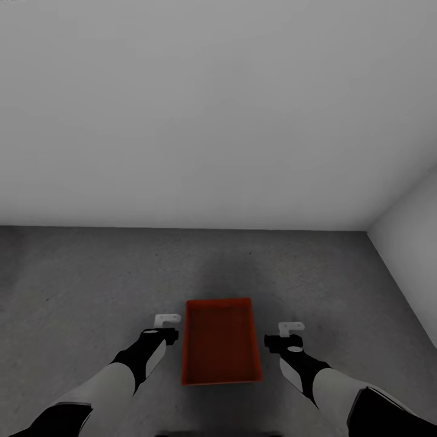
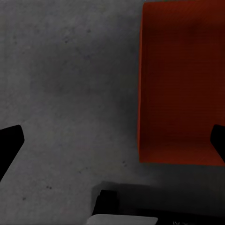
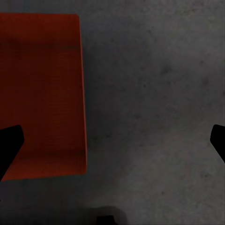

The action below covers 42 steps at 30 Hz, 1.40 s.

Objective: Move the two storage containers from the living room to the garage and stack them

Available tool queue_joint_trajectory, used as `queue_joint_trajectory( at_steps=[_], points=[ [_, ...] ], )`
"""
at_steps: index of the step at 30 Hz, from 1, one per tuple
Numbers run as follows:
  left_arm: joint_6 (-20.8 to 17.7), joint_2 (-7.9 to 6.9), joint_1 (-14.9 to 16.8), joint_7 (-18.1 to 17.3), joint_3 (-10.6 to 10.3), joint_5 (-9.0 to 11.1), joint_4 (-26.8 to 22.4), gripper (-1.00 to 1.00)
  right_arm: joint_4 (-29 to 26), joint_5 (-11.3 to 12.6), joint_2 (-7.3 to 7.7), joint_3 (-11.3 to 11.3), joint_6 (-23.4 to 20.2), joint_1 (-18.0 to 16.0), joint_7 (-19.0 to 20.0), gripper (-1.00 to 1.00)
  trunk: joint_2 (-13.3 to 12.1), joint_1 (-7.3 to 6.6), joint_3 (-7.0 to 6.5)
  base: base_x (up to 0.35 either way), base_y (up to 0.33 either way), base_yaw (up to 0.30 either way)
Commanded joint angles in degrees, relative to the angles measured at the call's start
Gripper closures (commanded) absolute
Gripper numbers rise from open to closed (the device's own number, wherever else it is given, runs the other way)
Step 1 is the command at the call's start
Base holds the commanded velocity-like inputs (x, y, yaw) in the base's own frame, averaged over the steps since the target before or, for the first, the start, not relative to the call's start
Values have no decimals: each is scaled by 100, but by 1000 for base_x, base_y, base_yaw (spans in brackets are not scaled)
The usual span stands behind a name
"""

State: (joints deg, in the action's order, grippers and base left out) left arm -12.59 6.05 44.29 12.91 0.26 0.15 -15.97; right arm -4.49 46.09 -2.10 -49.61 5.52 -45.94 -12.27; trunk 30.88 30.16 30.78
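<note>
An orange-red storage container (image 1: 221,341) rests flat on the dark grey concrete floor (image 1: 85,285) of the garage, its long side pointing away from me. My left gripper (image 1: 165,327) hangs just left of its near half, open and empty. On the other side my right gripper (image 1: 285,335) is also open and holds nothing. In the left wrist view the container (image 2: 180,84) lies partly between the widely spread fingers of the left gripper (image 2: 112,140). In the right wrist view the container (image 3: 42,93) lies under one finger of the right gripper (image 3: 112,143), which is above it, apart.
A plain grey-white wall (image 1: 212,121) stands a short way beyond the container. A second wall (image 1: 413,249) meets it in a corner at the right. Bare concrete stretches out to the left. A dark part of my own body (image 2: 126,206) shows near the container's close end.
</note>
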Motion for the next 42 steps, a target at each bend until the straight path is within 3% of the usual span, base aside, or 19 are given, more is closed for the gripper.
queue_joint_trajectory(
  at_steps=[1, 42],
  points=[
    [-34, 2, 0, 20, 1, 2, -11, -100, 0, 57, -1, -49, 17, -3, -20, -100, 6, 2, 2, 0, 0, 0],
    [-33, 2, 0, 27, 0, 2, -19, -100, 1, 58, -1, -49, 19, -3, -21, -100, 6, 2, -352, 0, 0, 0]
  ],
)
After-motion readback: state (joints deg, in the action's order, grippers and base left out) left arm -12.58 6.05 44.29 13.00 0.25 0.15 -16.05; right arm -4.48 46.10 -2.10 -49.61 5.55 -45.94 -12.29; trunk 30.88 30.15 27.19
